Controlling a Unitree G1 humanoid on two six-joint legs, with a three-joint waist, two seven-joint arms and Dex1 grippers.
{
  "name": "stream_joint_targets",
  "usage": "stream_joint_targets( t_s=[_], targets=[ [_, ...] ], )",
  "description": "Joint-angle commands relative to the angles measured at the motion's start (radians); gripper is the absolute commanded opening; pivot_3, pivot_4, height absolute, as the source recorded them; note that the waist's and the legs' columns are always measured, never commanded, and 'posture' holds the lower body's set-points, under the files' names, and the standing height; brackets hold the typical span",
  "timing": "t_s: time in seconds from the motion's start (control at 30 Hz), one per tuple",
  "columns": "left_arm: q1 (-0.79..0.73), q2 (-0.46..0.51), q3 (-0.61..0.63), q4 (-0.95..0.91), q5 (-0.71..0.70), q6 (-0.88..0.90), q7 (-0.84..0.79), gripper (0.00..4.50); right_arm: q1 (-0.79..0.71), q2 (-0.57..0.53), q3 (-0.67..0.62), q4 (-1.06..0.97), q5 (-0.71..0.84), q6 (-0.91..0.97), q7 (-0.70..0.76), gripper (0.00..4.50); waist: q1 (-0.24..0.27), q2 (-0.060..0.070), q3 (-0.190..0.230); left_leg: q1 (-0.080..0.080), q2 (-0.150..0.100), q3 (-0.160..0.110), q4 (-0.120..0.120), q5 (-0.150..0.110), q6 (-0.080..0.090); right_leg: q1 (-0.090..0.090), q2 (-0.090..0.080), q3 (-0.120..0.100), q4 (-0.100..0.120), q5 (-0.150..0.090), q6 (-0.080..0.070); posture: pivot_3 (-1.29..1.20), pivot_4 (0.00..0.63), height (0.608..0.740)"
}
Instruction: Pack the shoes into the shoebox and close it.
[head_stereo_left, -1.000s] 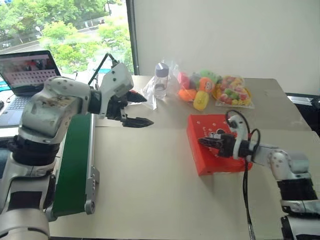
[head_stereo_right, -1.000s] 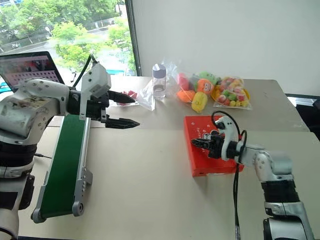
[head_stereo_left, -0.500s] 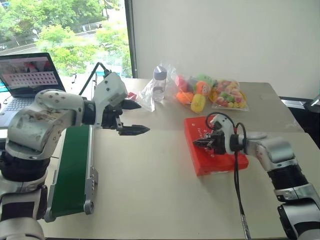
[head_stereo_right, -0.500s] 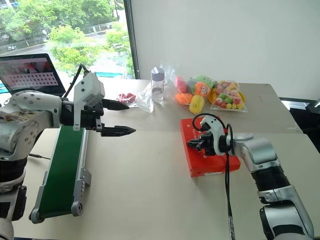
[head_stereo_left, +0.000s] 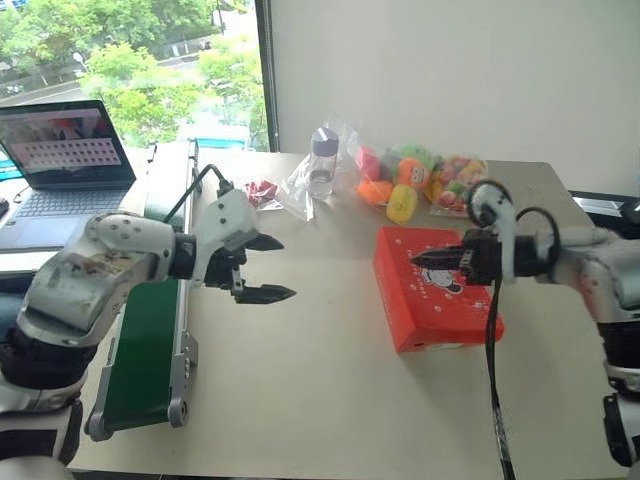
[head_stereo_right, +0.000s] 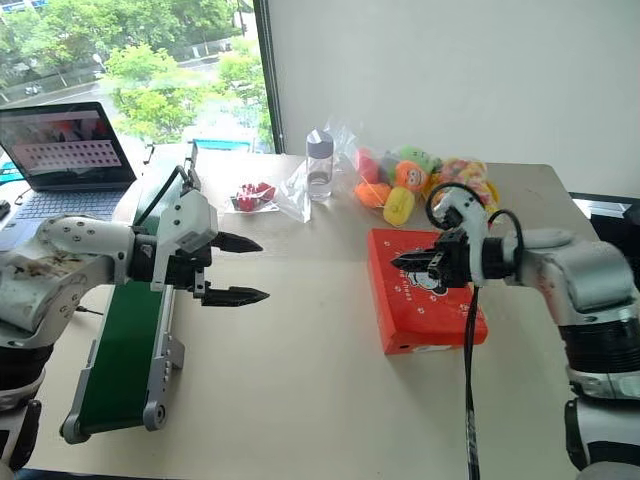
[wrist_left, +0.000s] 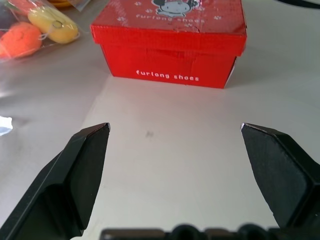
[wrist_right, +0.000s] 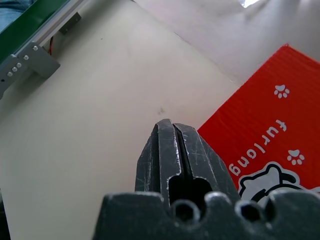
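The red shoebox (head_stereo_left: 432, 285) lies on the table with its lid down, a cartoon graphic on top; the left wrist view shows its front wall (wrist_left: 170, 75). The shoes are out of view. My right gripper (head_stereo_left: 415, 260) is shut and hovers just above the lid's left part, pointing left; the right wrist view has its closed tips (wrist_right: 170, 125) over the table beside the box's edge (wrist_right: 270, 125). My left gripper (head_stereo_left: 285, 268) is open and empty, raised over the table well left of the box and pointing toward it.
A green conveyor belt (head_stereo_left: 145, 340) runs along the table's left side, with a laptop (head_stereo_left: 60, 150) behind it. At the back stand a clear bottle (head_stereo_left: 322, 160), a crumpled plastic bag with something red (head_stereo_left: 262, 190) and bagged plush toys (head_stereo_left: 410, 185).
My right gripper has lifted off the box lid and rolled, still shut. My left gripper has sunk lower toward the table, still open. The box has not moved.
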Motion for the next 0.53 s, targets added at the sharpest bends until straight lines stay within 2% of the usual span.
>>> stream_joint_targets(
  t_s=[0.03,0.13,0.3,0.43,0.53],
  targets=[
    [0.034,0.019,0.046,-0.055,-0.021,-0.022,0.002,4.50,-0.001,-0.045,-0.038,-0.077,0.023,-0.049,0.068,0.04,0.001,0.000,0.000,0.000,0.000,0.000,0.000,0.000,0.000,0.000,0.000,0.000,0.000,0.000,0.000,0.00,0.150,0.740],
    [0.083,0.019,0.079,-0.079,-0.047,0.002,0.017,4.50,0.005,-0.039,-0.051,-0.125,0.047,-0.069,0.099,0.04,0.001,0.000,0.000,0.000,0.000,0.000,0.000,0.000,0.000,0.000,0.000,0.000,0.000,0.000,0.000,0.00,0.150,0.740],
    [0.141,0.003,0.137,-0.098,-0.100,0.045,0.059,4.50,-0.008,0.004,-0.064,-0.162,0.066,-0.086,0.072,0.04,0.005,0.000,0.000,0.000,0.000,0.000,0.000,0.000,0.000,0.000,0.000,0.000,0.000,0.000,0.000,0.00,0.150,0.740],
    [0.151,-0.042,0.178,-0.111,-0.147,0.089,0.140,4.50,-0.001,0.003,-0.066,-0.170,0.049,-0.105,0.075,0.04,0.010,0.000,0.001,0.000,0.000,0.000,0.000,0.000,-0.001,0.000,-0.001,0.000,0.000,0.000,0.000,0.00,0.150,0.740],
    [0.150,-0.042,0.169,-0.104,-0.132,0.080,0.169,4.50,-0.005,0.012,-0.058,-0.140,0.039,-0.125,0.080,0.04,0.010,0.000,0.001,0.000,0.000,0.000,0.000,0.000,-0.001,0.000,-0.001,-0.001,0.000,0.000,0.000,0.00,0.150,0.740]
  ],
)
